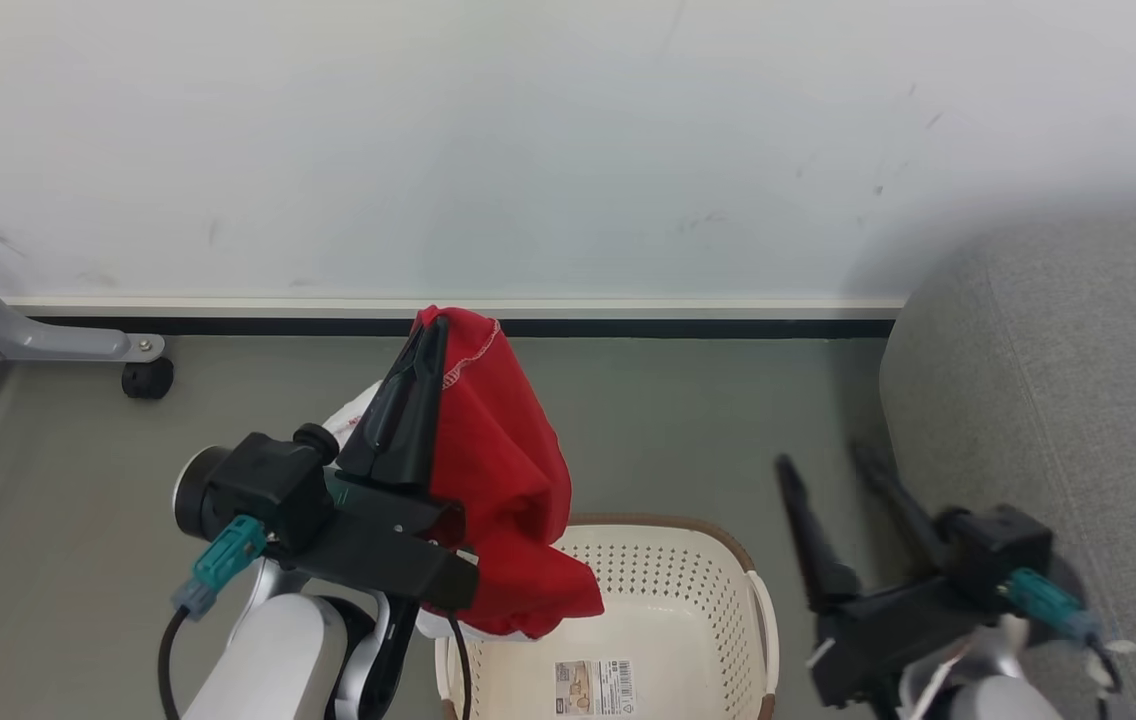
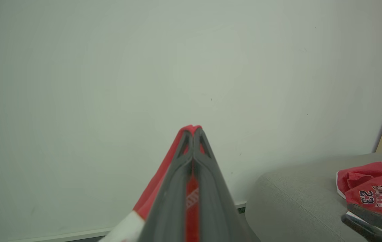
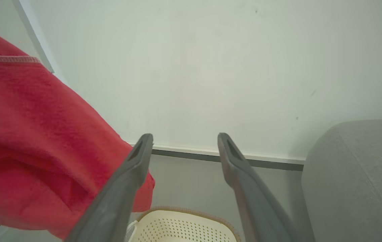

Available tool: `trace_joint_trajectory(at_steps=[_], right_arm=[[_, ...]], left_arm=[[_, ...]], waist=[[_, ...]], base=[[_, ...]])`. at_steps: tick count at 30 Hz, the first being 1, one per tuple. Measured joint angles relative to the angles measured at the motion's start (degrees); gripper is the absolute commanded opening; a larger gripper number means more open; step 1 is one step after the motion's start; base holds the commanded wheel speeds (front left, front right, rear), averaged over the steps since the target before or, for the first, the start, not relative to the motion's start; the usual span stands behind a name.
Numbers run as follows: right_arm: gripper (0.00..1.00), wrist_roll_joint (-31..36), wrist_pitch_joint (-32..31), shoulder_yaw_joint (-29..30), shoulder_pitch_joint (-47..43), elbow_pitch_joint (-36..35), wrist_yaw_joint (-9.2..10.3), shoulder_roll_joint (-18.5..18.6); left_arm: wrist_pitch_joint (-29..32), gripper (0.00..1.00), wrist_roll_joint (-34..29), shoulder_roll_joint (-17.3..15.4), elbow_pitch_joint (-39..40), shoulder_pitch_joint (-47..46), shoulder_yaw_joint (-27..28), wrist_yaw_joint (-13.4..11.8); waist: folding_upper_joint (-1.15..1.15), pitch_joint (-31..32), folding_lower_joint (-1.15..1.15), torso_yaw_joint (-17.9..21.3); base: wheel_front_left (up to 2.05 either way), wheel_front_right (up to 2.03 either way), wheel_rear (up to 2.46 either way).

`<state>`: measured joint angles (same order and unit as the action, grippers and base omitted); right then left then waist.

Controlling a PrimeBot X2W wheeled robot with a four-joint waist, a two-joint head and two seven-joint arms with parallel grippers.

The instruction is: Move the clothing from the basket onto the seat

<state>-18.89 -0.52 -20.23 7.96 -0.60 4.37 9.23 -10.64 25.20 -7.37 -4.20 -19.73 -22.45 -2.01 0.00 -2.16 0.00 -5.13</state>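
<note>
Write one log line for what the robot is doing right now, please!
left gripper: shut on red garment, held above basket | right gripper: open, empty | seat: second garment on it

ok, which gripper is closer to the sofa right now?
Right. The right gripper, open and empty, sits just beside the rounded edge of the sofa. The left gripper is further off, on the other side of the basket, shut on a red garment.
</note>
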Motion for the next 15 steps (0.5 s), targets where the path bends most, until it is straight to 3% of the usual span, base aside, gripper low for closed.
trace_joint_trajectory(at_steps=[7, 15], right_arm=[[1.00, 0.12, -1.44, -7.43, 4.39, 2.25, -3.71, -3.92], [1.00, 0.07, -2.49, -15.79, 8.14, 5.87, -7.99, -5.46]], left_arm=[[1.03, 0.00, 0.00, 0.11, 0.43, -0.01, -0.63, -0.01], [2.32, 0.00, -0.13, 0.51, 0.44, -0.19, -2.08, 0.01]], waist=[[0.00, -0.24, 0.00, -0.08], [0.00, -0.30, 0.00, -0.76]], base=[[0.00, 0.00, 0.00], [0.00, 0.00, 0.00]])
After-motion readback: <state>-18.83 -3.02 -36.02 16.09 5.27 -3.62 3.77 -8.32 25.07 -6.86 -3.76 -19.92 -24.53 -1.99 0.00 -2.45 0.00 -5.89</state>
